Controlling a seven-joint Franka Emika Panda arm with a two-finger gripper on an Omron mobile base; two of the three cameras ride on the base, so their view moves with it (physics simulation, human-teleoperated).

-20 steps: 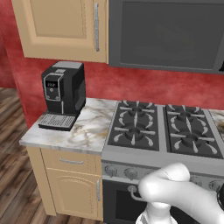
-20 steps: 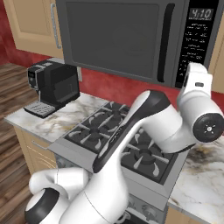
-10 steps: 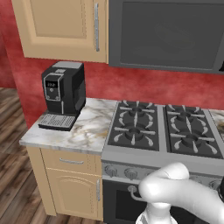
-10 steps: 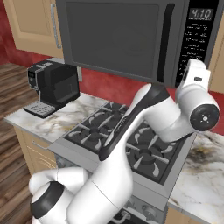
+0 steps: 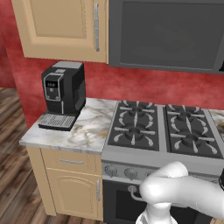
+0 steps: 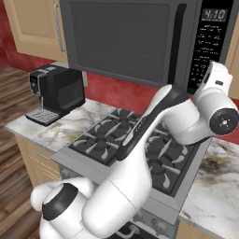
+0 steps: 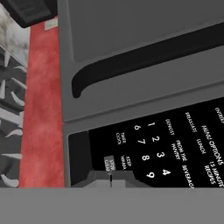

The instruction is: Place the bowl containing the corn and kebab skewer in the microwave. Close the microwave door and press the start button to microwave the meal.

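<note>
The microwave (image 6: 140,42) is a large dark grey box built in above the stove (image 5: 168,131), between pale wood cabinets (image 5: 65,28). Its microwave door (image 5: 168,35) is shut, a flat matte panel with a darker window and a curved black handle (image 7: 144,61) along one edge. Beside the handle sits a glossy black keypad (image 7: 175,144) with white numerals and small labels, several too blurred to read; the clock display (image 6: 214,14) glows at the top of the panel. The gripper (image 7: 110,180) is right up against the keypad's lower corner; its tips are in view at the bottom of the frame, and the jaws are closed. In the right base view the white wrist (image 6: 212,88) reaches up to the control panel. Below lie black cast-iron grates, a veined marble counter (image 5: 83,127), a boxy black coffee machine (image 5: 63,94), a rough red wall (image 5: 131,85) and a wooden plank floor (image 5: 11,175)
</note>
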